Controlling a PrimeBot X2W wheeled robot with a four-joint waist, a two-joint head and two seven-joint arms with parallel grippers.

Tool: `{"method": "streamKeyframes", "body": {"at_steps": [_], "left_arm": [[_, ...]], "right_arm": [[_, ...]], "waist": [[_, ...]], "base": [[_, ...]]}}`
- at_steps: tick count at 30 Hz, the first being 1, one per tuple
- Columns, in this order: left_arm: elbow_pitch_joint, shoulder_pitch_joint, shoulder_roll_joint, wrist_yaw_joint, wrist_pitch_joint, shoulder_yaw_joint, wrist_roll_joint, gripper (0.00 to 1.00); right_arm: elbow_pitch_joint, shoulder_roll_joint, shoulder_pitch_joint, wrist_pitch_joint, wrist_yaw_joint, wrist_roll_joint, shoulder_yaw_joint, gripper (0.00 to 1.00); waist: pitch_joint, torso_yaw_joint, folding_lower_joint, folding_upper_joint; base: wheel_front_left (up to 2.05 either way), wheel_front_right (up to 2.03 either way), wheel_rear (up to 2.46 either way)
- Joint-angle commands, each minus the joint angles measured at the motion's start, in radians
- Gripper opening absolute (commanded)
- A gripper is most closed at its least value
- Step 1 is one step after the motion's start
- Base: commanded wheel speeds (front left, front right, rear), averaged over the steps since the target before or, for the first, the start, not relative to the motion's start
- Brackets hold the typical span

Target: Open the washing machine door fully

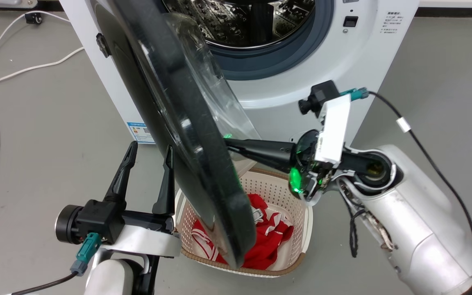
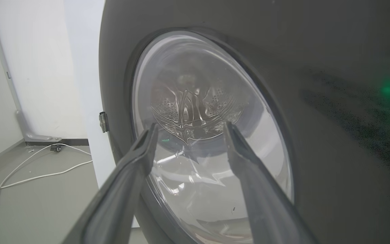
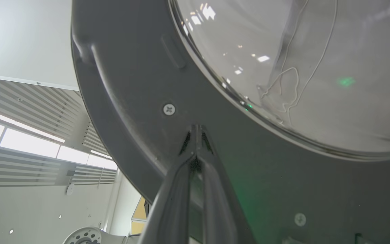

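Our right gripper is pinched together, holding nothing, tips against the inner face of the washing machine door; our left gripper gapes empty just outside it. Below we see a basket on grey floor. The door stands swung out between both grippers.

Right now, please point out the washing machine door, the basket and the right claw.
washing machine door (image 1: 195,164), head view, black frame.
basket (image 1: 275,190), head view, perforated wall.
right claw (image 3: 196,130), right wrist view, between fingertips.
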Motion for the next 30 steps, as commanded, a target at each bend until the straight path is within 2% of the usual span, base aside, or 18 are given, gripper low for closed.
{"method": "streamKeyframes", "body": {"at_steps": [1,7,11,12,13,14,21,24,25,30], "left_arm": [[0.002,0.012,0.001,0.001,-0.002,-0.005,-0.002,1.0],[0.014,0.018,0.001,0.004,-0.002,-0.018,-0.01,1.0],[0.02,0.024,0.001,0.007,-0.002,-0.019,-0.012,1.0],[0.021,0.026,0.001,0.009,-0.002,-0.018,-0.012,1.0],[0.021,0.031,0.001,0.01,-0.002,-0.017,-0.011,1.0],[0.02,0.036,0.001,0.009,-0.002,-0.016,-0.011,1.0],[0.026,0.064,0.001,0.018,-0.002,0.005,-0.009,1.0],[0.028,0.072,0.001,0.02,-0.002,0.015,-0.013,1.0],[0.029,0.084,0.001,0.023,-0.002,0.019,-0.013,1.0],[0.032,0.103,0.001,0.026,-0.002,0.031,-0.011,1.0]], "right_arm": [[-0.01,0.019,0.02,-0.01,0.0,-0.007,0.009,0.0],[-0.031,0.039,0.047,-0.072,0.0,-0.025,-0.004,0.0],[-0.066,0.042,0.095,-0.198,0.0,-0.052,-0.072,0.0],[-0.079,0.042,0.114,-0.234,0.0,-0.059,-0.094,0.03],[-0.096,0.043,0.137,-0.267,0.0,-0.063,-0.117,0.4],[-0.118,0.042,0.159,-0.298,0.0,-0.072,-0.139,1.0],[-0.251,0.02,0.363,-0.552,0.0,-0.153,-0.301,1.0],[-0.29,0.011,0.45,-0.671,0.0,-0.209,-0.354,1.0],[-0.312,-0.001,0.505,-0.741,0.0,-0.259,-0.376,1.0],[-0.346,-0.024,0.624,-0.893,0.0,-0.389,-0.396,1.0]], "waist": [[-0.003,0.003,0.0002,0.0],[-0.017,0.01,0.0002,0.0],[-0.029,0.006,0.0002,0.0],[-0.032,0.003,0.0002,0.0],[-0.034,-0.001,0.0002,0.0],[-0.036,-0.004,0.0002,0.0],[-0.053,-0.03,0.0002,0.0],[-0.065,-0.037,0.0002,0.0],[-0.073,-0.042,0.0002,0.0],[-0.095,-0.052,0.0002,0.0]], "base": [[0.0,0.0,0.0],[0.0,0.0,0.0],[0.0,0.0,0.0],[0.0,0.0,0.0],[0.0,0.0,0.0],[0.0,0.0,0.0],[0.0,0.0,0.0],[0.0,0.0,0.0],[0.0,0.0,0.0],[0.0,0.0,0.0]]}}
